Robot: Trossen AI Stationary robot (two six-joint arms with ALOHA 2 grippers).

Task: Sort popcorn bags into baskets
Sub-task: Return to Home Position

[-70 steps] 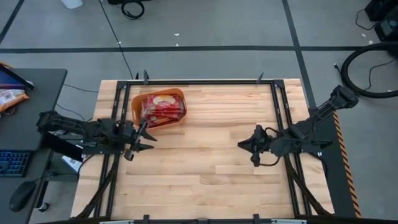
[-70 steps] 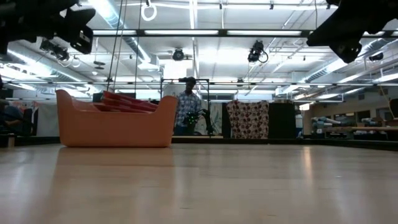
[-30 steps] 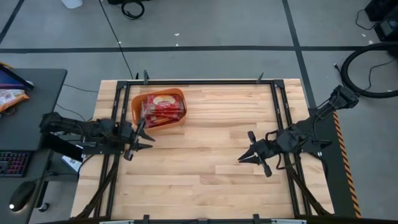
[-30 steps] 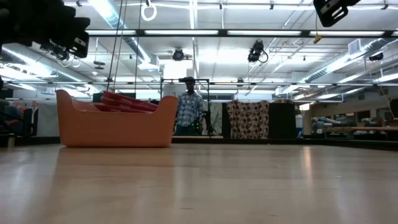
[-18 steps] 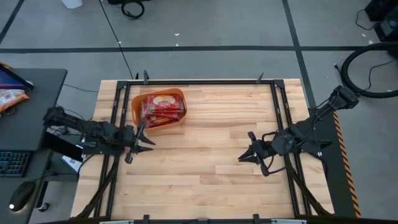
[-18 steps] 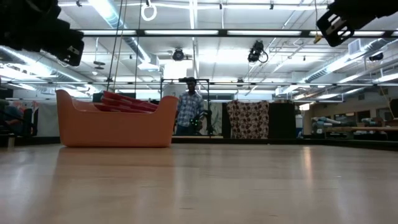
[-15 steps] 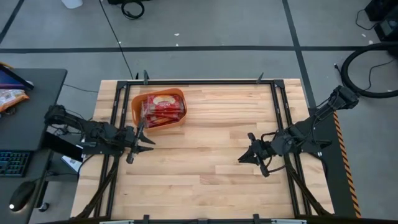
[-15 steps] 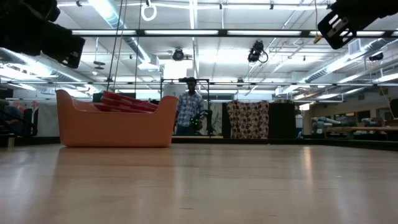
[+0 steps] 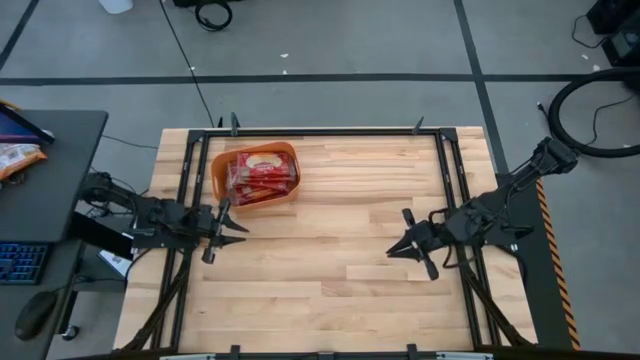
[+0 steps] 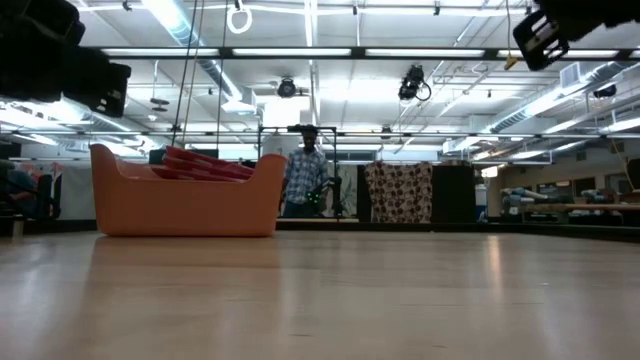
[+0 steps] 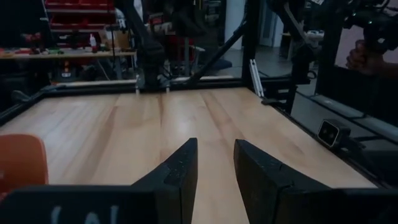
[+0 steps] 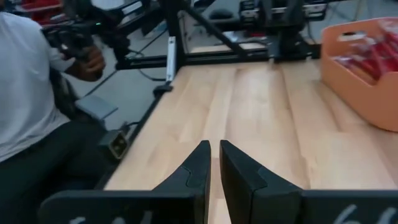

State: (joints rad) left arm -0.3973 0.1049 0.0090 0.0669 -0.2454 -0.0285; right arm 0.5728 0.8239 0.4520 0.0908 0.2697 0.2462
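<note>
The orange basket [image 9: 222, 163] stands at the table's far left, and the low view shows its side wall [image 10: 180, 205]. Several red popcorn bags [image 9: 262, 175] lie stacked inside it, their edges rising over the rim [image 10: 205, 163]. My left gripper [image 9: 240, 227] hovers just on the near side of the basket, pointing level toward the table's right edge, open and empty [image 11: 214, 149]. My right gripper [image 9: 391, 251] hovers over the table's right half, pointing toward the left edge, shut with nothing between its fingers [image 12: 212, 149]. The basket [image 12: 364, 87] lies ahead of it, far off.
Black frame rails [image 9: 330, 131] run along the table's edges. Bare wood [image 9: 320, 230] lies between the two grippers. A person in a white shirt [image 12: 25, 93] sits beyond the table's near edge. Another person [image 10: 303, 180] stands far off in the room.
My left gripper has sunk a little and drawn slightly toward the near edge, staying beside the basket. The basket and its bags have kept still.
</note>
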